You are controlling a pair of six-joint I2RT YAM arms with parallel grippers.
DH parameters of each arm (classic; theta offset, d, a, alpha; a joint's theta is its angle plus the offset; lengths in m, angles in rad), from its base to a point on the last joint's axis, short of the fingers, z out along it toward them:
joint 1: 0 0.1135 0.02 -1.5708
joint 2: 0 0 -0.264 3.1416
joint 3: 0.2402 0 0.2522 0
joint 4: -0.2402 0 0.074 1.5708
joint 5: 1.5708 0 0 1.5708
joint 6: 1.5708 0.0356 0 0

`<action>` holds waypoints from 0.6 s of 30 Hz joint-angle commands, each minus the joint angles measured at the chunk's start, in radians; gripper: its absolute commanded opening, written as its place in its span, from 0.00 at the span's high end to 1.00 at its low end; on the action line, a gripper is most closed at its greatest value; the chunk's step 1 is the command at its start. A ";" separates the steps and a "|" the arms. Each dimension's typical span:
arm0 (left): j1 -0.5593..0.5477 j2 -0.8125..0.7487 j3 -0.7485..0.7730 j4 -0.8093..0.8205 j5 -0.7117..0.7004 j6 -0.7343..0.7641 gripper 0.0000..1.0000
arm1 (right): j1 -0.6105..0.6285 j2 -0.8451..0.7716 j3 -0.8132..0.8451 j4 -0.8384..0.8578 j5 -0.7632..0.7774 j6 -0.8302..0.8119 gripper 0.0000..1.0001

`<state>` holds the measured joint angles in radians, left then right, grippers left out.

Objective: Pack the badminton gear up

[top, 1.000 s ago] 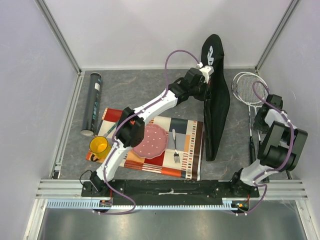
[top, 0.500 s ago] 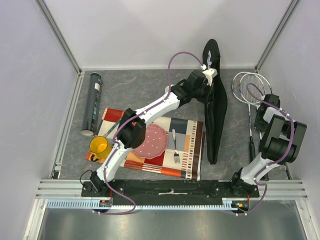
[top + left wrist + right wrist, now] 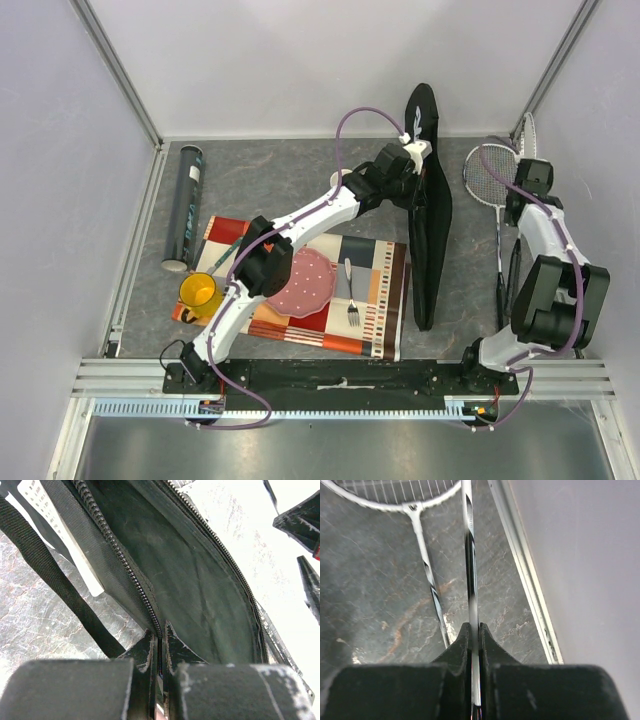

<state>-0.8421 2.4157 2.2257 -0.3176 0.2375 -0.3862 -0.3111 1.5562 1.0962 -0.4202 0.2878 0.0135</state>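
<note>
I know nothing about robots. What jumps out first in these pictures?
A long black bag stands on edge right of centre, its open zip edge pinched by the left jaws. At the far right, the right jaws clamp the thin shaft of one racket, while a second racket lies flat. Near left sits a bright checked mat with a pink plate.

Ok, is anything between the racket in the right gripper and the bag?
Only the second racket, lying flat between the held racket in the right gripper and the racket bag. Nothing else visible stands there. The left gripper pinches the bag's zipper edge, and the mouth is open.
</note>
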 commanded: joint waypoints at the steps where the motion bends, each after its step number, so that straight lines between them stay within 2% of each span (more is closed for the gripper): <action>1: 0.000 -0.024 0.006 0.043 -0.046 -0.046 0.98 | 0.096 -0.064 0.064 -0.044 0.244 0.057 1.00; 5: -0.002 -0.044 -0.027 0.003 -0.148 -0.069 0.98 | 0.184 -0.102 0.047 -0.074 0.321 0.016 1.00; 9: -0.005 -0.108 -0.115 0.077 -0.147 -0.105 0.98 | 0.185 -0.157 0.042 -0.049 0.207 0.008 1.00; 10: -0.003 -0.112 -0.113 0.071 -0.148 -0.117 0.98 | 0.187 -0.163 0.048 -0.043 0.094 0.014 1.00; 12: -0.005 -0.110 -0.101 0.048 -0.147 -0.126 0.98 | 0.185 -0.173 0.080 -0.045 -0.013 0.043 1.00; 13: -0.003 -0.109 -0.087 0.042 -0.139 -0.126 0.98 | 0.185 -0.171 0.094 -0.054 -0.148 0.048 1.00; 18: 0.000 -0.084 -0.060 0.034 -0.076 -0.088 0.98 | 0.184 -0.186 0.133 -0.095 -0.464 0.178 1.00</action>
<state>-0.8421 2.3779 2.1212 -0.2913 0.1200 -0.4740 -0.1299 1.4139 1.1645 -0.5137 0.1532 0.0792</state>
